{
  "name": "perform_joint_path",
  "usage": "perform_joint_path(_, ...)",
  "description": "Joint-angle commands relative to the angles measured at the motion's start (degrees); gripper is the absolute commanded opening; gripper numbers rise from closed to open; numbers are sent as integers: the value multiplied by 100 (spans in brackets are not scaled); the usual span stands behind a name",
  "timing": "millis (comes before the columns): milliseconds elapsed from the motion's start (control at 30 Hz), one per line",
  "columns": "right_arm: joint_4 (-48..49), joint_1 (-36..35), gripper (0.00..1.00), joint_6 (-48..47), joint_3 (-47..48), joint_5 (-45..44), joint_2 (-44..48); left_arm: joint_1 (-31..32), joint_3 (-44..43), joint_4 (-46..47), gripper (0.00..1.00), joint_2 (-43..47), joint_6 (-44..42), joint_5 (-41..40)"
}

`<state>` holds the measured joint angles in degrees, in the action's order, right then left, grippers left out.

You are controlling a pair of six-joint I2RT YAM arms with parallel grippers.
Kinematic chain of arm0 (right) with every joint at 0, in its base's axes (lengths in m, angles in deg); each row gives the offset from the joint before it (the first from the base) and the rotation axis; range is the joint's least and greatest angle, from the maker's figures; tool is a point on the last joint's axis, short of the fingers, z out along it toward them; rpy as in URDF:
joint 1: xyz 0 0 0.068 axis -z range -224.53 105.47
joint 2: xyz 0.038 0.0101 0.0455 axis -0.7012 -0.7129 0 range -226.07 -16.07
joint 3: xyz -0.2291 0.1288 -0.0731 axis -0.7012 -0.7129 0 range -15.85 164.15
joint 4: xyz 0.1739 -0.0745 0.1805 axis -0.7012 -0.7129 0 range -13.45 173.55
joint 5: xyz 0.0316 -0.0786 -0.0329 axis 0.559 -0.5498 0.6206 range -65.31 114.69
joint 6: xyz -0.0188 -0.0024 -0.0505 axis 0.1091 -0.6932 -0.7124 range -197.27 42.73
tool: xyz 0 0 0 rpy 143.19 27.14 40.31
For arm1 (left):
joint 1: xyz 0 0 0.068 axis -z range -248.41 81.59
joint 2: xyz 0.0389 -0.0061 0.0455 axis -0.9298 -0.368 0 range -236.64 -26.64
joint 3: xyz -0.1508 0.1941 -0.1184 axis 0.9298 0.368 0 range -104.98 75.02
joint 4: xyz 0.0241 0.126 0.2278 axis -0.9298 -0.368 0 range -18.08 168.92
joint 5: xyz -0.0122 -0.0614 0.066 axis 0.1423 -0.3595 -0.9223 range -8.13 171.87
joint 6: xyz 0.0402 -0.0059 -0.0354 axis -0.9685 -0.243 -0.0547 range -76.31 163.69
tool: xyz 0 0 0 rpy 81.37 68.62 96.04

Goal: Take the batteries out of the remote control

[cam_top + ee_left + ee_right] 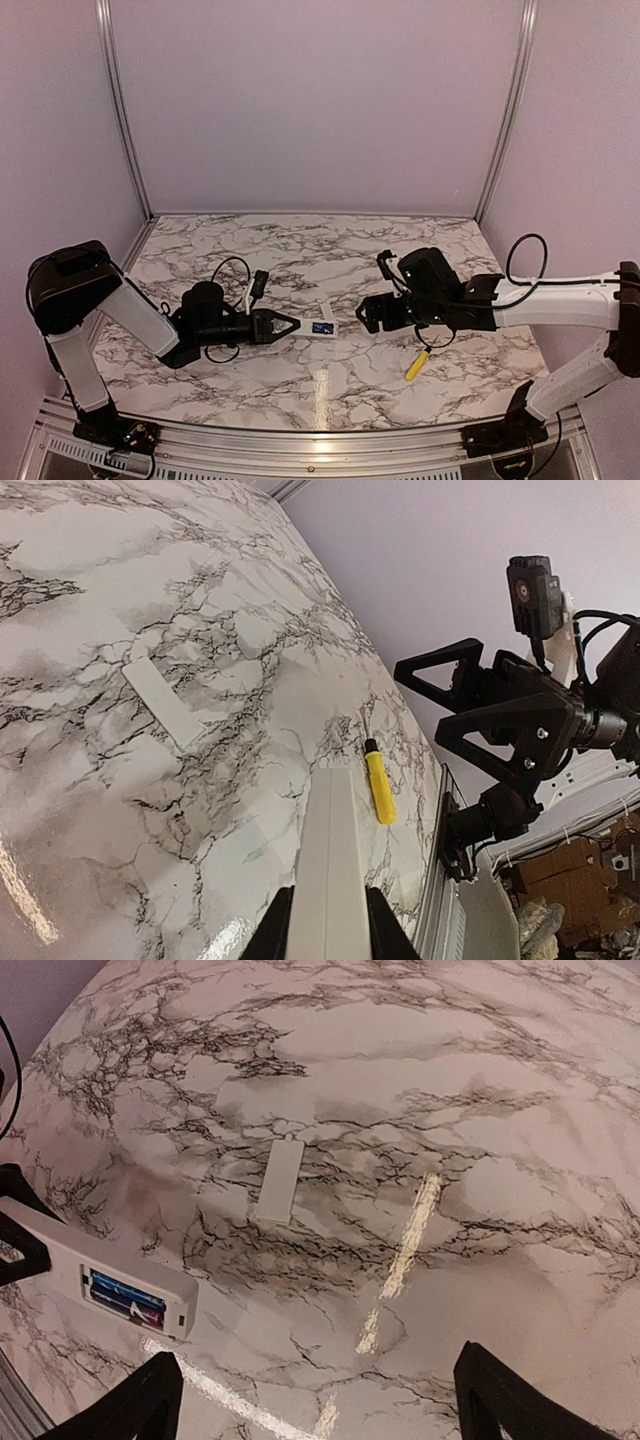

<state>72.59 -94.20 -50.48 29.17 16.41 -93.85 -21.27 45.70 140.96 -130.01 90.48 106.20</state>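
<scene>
The remote control (pixel 312 325) is a slim white bar held level just above the marble table, with my left gripper (pixel 296 325) shut on one end. In the left wrist view the remote (pixel 330 840) runs out from between the two black fingers (pixel 272 935). Its battery bay faces up and open, and blue batteries (pixel 124 1296) lie inside it. My right gripper (pixel 366 316) hovers just right of the remote's free end, open, with nothing between its wide-spread fingertips (pixel 150 1400).
A small flat white cover piece (pixel 280 1180) lies on the table beyond the remote. A yellow-handled screwdriver (pixel 417 365) lies near the front, under the right arm. Metal rails (pixel 300 440) edge the table's front, and pale walls close in the back and sides.
</scene>
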Motion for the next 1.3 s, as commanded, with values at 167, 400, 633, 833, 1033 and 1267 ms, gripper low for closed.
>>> perform_joint_path(167,176,-300,99,71,-287,-59,369,476,-60,333,0,-417,351,-561)
perform_joint_path(400,285,-492,99,251,-748,-120,791,640,-40,211,0,-616,488,-923)
perform_joint_path(633,345,-628,99,507,-1153,-107,1446,777,113,-300,20,-360,440,-1509)
perform_joint_path(833,284,-649,99,589,-1307,-146,1757,780,137,-832,33,-79,213,-1769)
perform_joint_path(1033,244,-654,99,593,-1338,-191,1812,773,-132,-1480,43,30,-60,-1898)
perform_joint_path(1267,104,-651,99,642,-1325,-332,1823,756,-263,-2258,62,323,-418,-2521)
